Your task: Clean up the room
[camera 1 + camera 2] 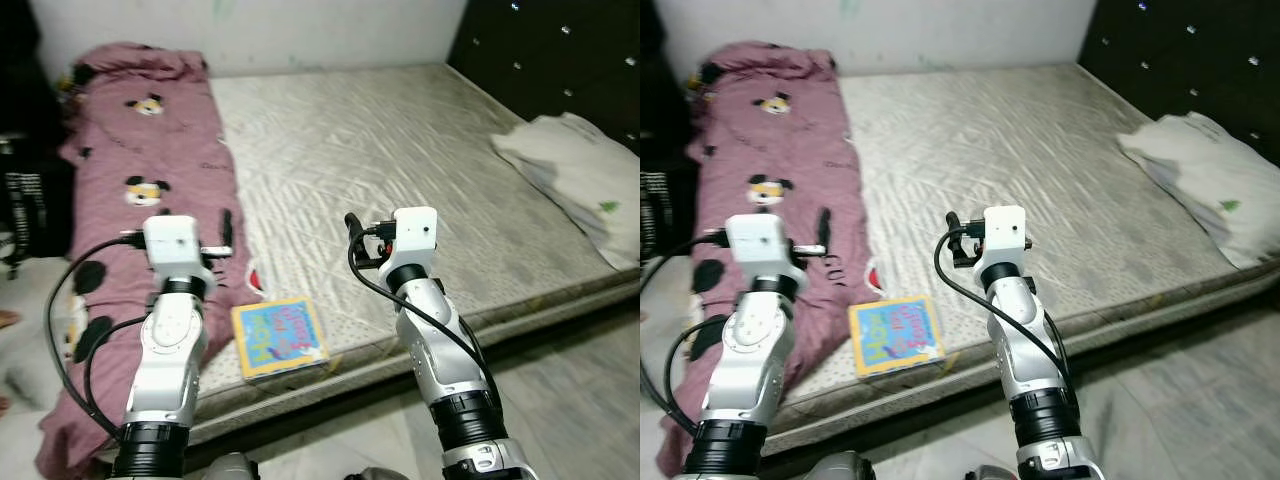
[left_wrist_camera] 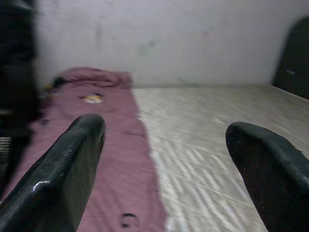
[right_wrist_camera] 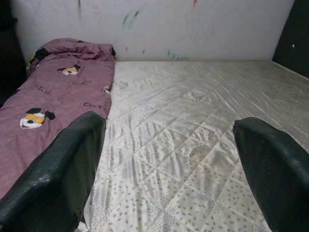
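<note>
Nearest the camera, the two silver arms rise from the bottom of the head views, both held up over the near edge of the bed [image 1: 560, 290]. The left pincer [image 2: 164, 159] hangs above the pink blanket's inner edge, its two black fingers [image 2: 63, 169] spread wide with nothing between them; the right pincer [image 3: 169, 164] hangs above the bare mattress, fingers [image 3: 58, 169] likewise wide apart and empty. Between the two arms, lying flat at the near edge of the mattress just beside the blanket, is a colourful children's book [image 1: 279, 337] with a yellow border and a blue-and-pink cover; its lettering is too blurred to read. It sits apart from both pincers, below and between them. The pink blanket [image 1: 150, 150], printed with cartoon mouse faces, runs along the left side of the bed from the near edge, where it droops toward the floor, up to the far wall, where it bunches into a heap. The rest of the mattress [image 1: 400, 150] is a pale quilted surface with a fine dotted pattern. On its right side, farther back, a white pillow [image 1: 580, 180] lies against a dark tufted headboard [image 1: 550, 50]. At the far end stands a pale wall [image 3: 193, 29] marked with faint coloured scribbles. To the left of the bed something dark, perhaps a piece of furniture [image 1: 20, 190], stands in shadow.
</note>
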Robot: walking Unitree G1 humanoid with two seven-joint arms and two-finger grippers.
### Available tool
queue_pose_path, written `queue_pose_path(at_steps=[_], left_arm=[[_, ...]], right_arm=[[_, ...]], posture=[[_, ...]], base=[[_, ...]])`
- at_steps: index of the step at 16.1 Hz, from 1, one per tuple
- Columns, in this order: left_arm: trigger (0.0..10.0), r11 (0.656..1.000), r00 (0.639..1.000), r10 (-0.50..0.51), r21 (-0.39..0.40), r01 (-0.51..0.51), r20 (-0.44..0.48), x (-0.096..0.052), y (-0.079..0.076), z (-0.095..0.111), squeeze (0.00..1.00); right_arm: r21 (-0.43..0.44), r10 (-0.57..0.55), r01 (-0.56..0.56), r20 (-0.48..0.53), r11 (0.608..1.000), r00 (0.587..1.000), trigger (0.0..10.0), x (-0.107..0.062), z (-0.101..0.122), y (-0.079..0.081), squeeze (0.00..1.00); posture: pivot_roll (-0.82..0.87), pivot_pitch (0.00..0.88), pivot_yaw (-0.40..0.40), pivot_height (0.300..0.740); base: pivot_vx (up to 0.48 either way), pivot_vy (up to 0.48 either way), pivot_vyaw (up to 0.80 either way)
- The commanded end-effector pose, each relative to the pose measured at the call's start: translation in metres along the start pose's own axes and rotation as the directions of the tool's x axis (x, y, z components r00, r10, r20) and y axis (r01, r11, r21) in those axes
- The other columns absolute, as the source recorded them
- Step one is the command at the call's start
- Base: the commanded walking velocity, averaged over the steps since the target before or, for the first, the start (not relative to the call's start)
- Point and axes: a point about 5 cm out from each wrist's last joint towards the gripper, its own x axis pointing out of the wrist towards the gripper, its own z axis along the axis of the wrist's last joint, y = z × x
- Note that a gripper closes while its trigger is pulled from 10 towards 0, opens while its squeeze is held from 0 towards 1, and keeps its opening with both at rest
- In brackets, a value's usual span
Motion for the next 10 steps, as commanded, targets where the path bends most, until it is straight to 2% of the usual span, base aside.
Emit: queue_pose_path(at_steps=[1, 3, 4, 5, 7, 8, 9, 10], left_arm=[[10.0, 0.999, 0.999, -0.036, 0.018, 0.035, 0.037, 0.004, -0.009, 0.007, 0.00], [10.0, 0.995, 0.996, -0.086, -0.040, 0.087, 0.030, 0.000, -0.013, 0.012, 0.00], [10.0, 0.987, 0.987, -0.153, -0.043, 0.155, 0.040, -0.002, -0.014, 0.012, 0.00], [10.0, 0.988, 0.990, -0.130, -0.080, 0.134, 0.045, -0.005, -0.011, 0.010, 0.00], [10.0, 0.998, 0.999, -0.054, -0.026, 0.054, -0.004, -0.012, -0.006, 0.000, 0.00], [10.0, 0.996, 0.997, -0.066, -0.058, 0.064, -0.028, -0.015, -0.007, -0.003, 0.00], [10.0, 0.998, 0.998, -0.047, -0.040, 0.045, -0.049, -0.018, -0.005, -0.004, 0.00], [10.0, 0.997, 0.996, -0.047, -0.060, 0.043, -0.071, -0.018, -0.004, -0.006, 0.00]], right_arm=[[-0.008, -0.014, 0.014, 0.016, 1.000, 1.000, 10.0, 0.001, 0.005, -0.007, 0.00], [-0.008, -0.014, 0.014, 0.016, 1.000, 1.000, 10.0, 0.001, 0.005, -0.007, 0.00], [-0.008, -0.013, 0.014, 0.016, 1.000, 1.000, 10.0, 0.001, 0.005, -0.008, 0.00], [-0.009, -0.012, 0.012, 0.015, 1.000, 1.000, 10.0, 0.001, 0.005, -0.008, 0.00], [-0.012, -0.015, 0.015, 0.011, 1.000, 1.000, 10.0, 0.000, 0.004, -0.009, 0.00], [-0.014, -0.017, 0.017, 0.011, 1.000, 1.000, 10.0, 0.000, 0.004, -0.010, 0.00], [-0.014, -0.020, 0.020, 0.008, 1.000, 1.000, 10.0, 0.000, 0.003, -0.011, 0.00], [-0.014, -0.021, 0.021, 0.007, 1.000, 1.000, 10.0, 0.000, 0.003, -0.011, 0.00]], posture=[[0.03, 0.000, -0.048, 0.740], [0.03, 0.000, -0.049, 0.740], [0.03, 0.000, -0.049, 0.740], [0.03, 0.000, -0.048, 0.740], [0.03, 0.000, -0.039, 0.740], [0.03, 0.000, -0.038, 0.740], [0.03, 0.000, -0.037, 0.740], [0.03, 0.003, -0.034, 0.740]], base=[[0.000, 0.000, 0.00], [0.000, 0.000, 0.00], [0.000, 0.000, 0.00], [0.000, 0.000, 0.00], [0.000, 0.000, 0.00], [0.000, 0.000, 0.00], [0.000, 0.000, 0.00], [0.000, 0.000, 0.00]])
